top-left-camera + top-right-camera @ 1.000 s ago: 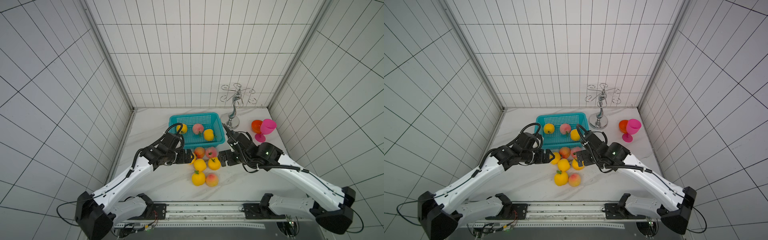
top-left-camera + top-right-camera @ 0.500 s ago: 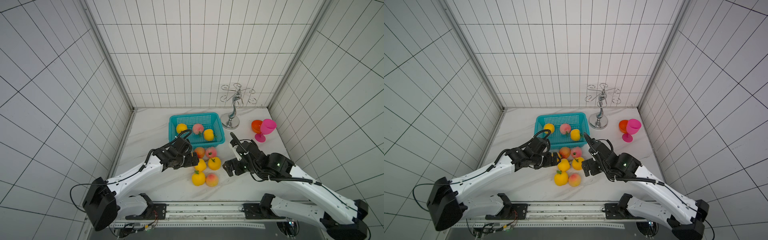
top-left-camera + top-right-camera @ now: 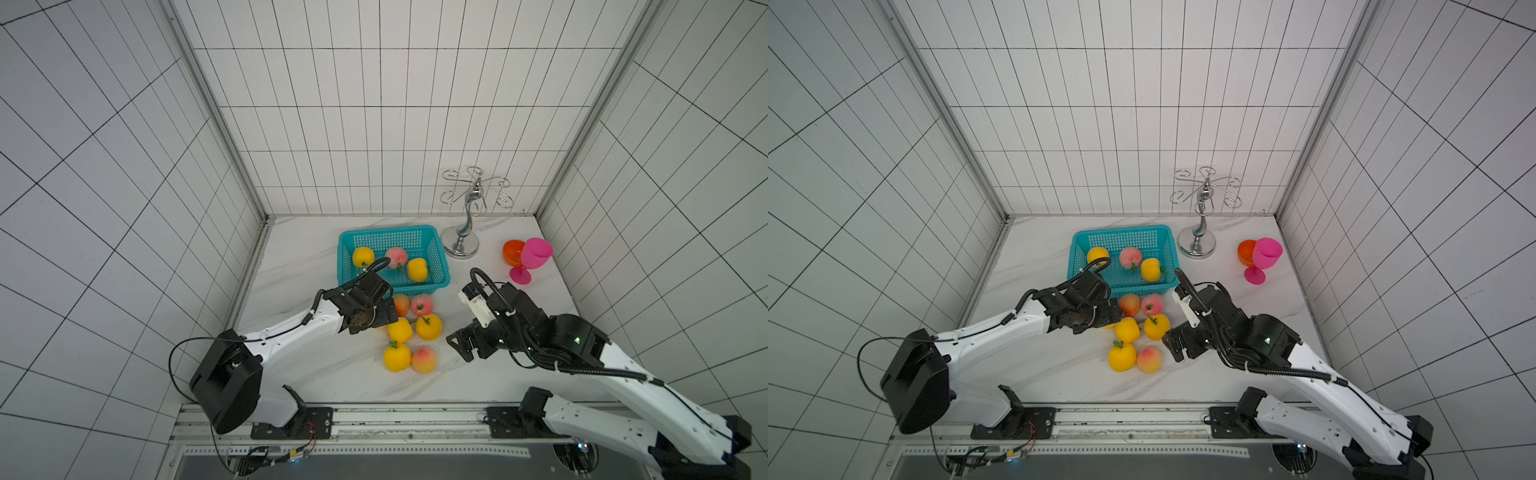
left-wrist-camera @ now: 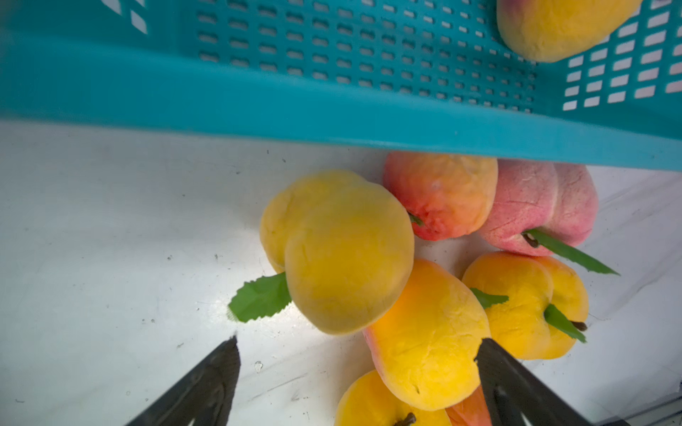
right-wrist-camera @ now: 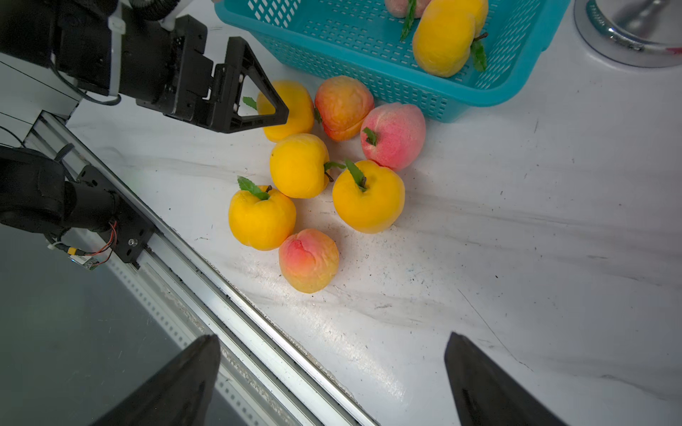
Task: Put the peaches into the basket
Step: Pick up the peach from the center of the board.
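On the white marble table (image 3: 316, 374), turquoise basket (image 3: 345, 257) held three peaches (image 3: 417, 269), seven more peaches (image 3: 397, 356) lay clustered just outside its near wall, left gripper (image 4: 358, 341) spread wide at the cluster's yellow edge, gripping nothing, right gripper (image 5: 332, 337) equally wide, empty, nearby.

The light in my cell is bright and even, and it comes from above. In both top views the white walls (image 3: 124, 208) turn a little grey toward the corners, and their tile lines lean outward at the edges. The peaches (image 3: 400, 330) throw only short, soft shadows on the tabletop (image 3: 353, 378). In my left wrist view the basket (image 4: 258, 107) rim is near and blurred, with a white glare under the nearest yellow peach (image 4: 343, 254). In my right wrist view the middle is sharp, but the fingers (image 5: 177, 383) of my right hand (image 5: 332, 337) are dark and unfocused.
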Controlling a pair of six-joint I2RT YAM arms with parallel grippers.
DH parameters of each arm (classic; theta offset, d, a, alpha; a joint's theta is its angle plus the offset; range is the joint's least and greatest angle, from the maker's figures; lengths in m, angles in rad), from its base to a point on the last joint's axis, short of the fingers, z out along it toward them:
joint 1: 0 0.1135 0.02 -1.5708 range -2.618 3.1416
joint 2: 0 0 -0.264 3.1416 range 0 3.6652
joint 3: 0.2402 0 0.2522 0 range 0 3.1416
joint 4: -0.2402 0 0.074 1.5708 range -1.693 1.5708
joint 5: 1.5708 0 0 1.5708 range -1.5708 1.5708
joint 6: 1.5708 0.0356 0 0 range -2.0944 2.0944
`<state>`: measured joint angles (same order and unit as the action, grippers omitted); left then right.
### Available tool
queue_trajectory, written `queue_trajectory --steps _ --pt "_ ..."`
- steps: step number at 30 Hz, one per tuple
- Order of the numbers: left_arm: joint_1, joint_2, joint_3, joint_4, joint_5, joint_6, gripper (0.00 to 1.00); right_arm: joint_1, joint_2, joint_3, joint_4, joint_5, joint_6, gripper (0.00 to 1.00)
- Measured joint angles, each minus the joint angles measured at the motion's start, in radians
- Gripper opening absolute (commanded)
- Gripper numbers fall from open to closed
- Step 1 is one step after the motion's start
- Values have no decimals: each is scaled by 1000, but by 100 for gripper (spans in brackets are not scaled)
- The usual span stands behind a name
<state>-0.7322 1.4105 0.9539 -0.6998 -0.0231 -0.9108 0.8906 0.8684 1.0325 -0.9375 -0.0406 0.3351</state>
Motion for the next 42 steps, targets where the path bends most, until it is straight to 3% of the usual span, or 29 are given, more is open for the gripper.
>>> queue_trajectory --steps 10,25,42 --pt "0 29 16 0 -64 -14 98 0 -26 -27 30 -49 -8 99" --pt "0 132 42 40 -66 34 97 -54 35 -31 57 -74 -22 99" --pt "2 177 42 59 -74 40 87 -109 -12 -31 57 -87 -23 99"
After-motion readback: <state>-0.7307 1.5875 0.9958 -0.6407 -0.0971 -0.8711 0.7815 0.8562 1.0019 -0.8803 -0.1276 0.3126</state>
